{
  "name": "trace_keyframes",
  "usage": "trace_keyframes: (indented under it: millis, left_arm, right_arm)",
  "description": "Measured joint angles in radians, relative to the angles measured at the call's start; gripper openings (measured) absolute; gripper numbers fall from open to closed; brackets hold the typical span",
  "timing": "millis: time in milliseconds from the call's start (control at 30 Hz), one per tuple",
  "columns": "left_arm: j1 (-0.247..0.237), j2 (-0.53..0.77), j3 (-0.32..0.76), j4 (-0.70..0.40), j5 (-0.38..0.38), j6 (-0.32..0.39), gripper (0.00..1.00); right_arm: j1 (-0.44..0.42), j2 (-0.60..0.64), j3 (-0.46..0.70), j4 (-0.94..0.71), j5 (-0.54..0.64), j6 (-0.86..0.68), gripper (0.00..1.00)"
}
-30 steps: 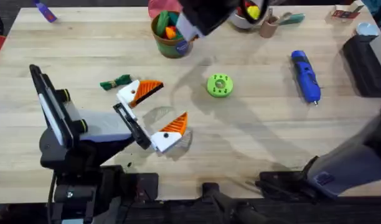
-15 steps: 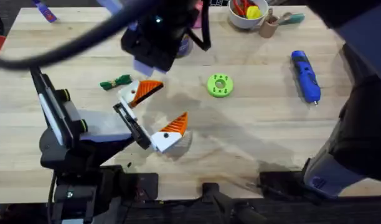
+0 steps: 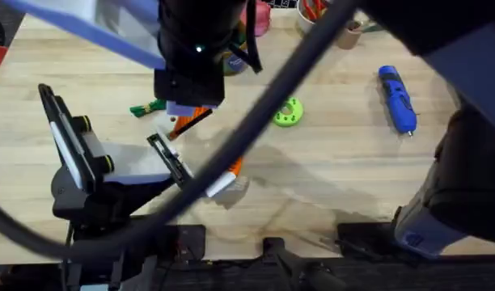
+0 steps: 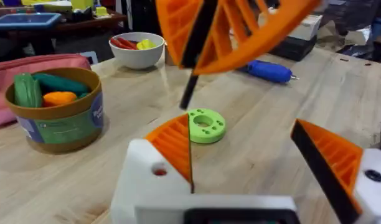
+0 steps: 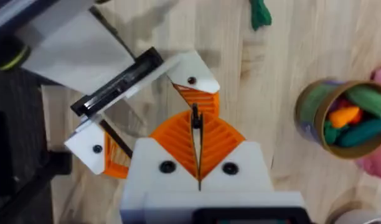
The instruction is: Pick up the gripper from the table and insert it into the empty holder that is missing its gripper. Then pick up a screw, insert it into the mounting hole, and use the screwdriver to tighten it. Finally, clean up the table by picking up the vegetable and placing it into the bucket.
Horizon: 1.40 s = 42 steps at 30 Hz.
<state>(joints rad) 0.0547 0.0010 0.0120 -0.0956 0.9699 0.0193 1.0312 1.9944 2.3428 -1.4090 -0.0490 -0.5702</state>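
The right gripper [image 5: 195, 114] is pressing its ribbed orange pads together on a thin black pin [image 4: 189, 93], most likely the screw, which is poking out past the fingertips. It is hanging right above the left gripper [image 4: 240, 127], whose two orange pads are standing wide apart with nothing between them. The pin's tip is pointing down near the white holder [image 5: 190, 70], close to the small dark hole in its face; I cannot tell whether it is touching.

Something that small is going to be light, stiff and slick, so it is asking for a firm pinch high on the shank, leaving the tip free, and it will probably tilt or drop if the grip eases before it seats.

Farther out, the green disc [image 4: 205, 124] is lying on the table. The vegetable [image 3: 150, 107] is lying well apart from the bucket [image 4: 56, 109], and the blue screwdriver [image 3: 397, 99] is waiting off to the right side.
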Motion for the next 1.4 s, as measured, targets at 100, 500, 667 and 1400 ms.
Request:
trace_keyframes:
  millis: [100,500,667,1400]
  left_arm:
    - [0.000,0.000,0.000,0.000,0.000,0.000,0.987]
    - [0.000,0.000,0.000,0.000,0.000,0.000,0.987]
    - [0.000,0.000,0.000,0.000,0.000,0.000,0.988]
    - [0.000,0.000,0.000,0.000,0.000,0.000,0.986]
  right_arm:
    - [0.001,0.009,0.000,0.000,-0.032,-0.076,0.005]
    - [0.001,0.028,0.000,0.009,-0.080,-0.172,0.005]
    - [0.001,0.041,0.002,0.021,-0.080,-0.180,0.005]
    - [0.001,0.083,0.002,0.025,-0.033,-0.186,0.005]
